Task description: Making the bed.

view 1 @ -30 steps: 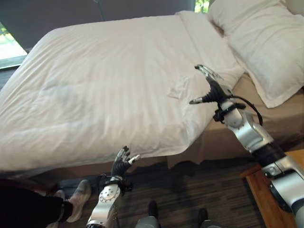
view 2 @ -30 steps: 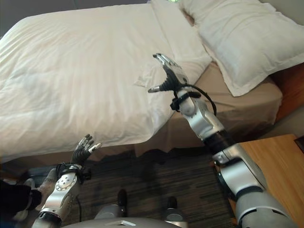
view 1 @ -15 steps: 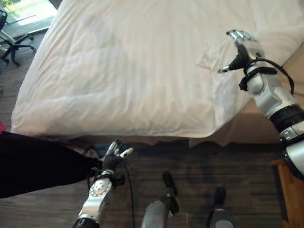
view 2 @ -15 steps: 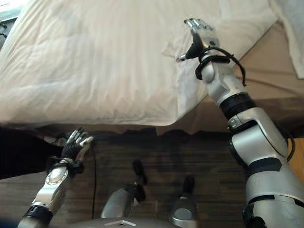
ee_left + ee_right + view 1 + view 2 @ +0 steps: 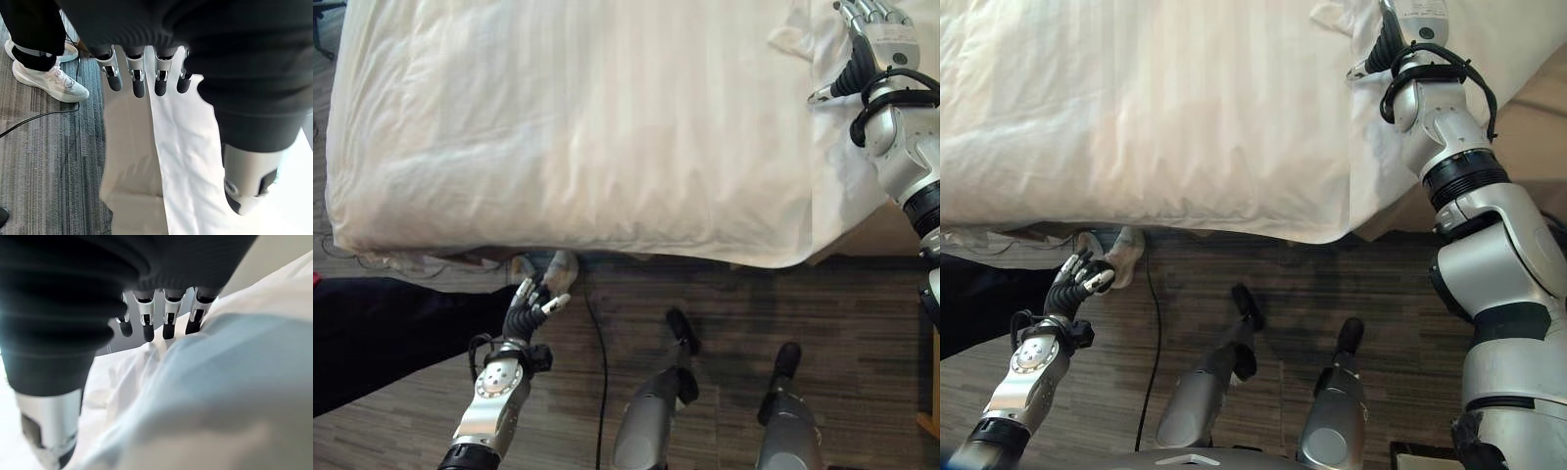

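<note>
A white duvet covers the bed and hangs over its near edge. Its folded corner lies at the upper right. My right hand hovers just above the duvet beside that fold, fingers straight and thumb spread, holding nothing; its wrist view looks along the fingers over white cloth. My left hand is low, over the floor just below the bed's near edge, fingers relaxed and open. The left wrist view has its fingers pointing at the duvet's hanging edge.
A person stands at the left by the bed: a dark trouser leg and white shoes. Dark wood floor runs along the bed's near side. The tan bed base shows at the right, under the duvet.
The camera has tipped further down, so the bed fills the top and the floor the bottom. Both hands stay open; the right one remains by the folded corner.
</note>
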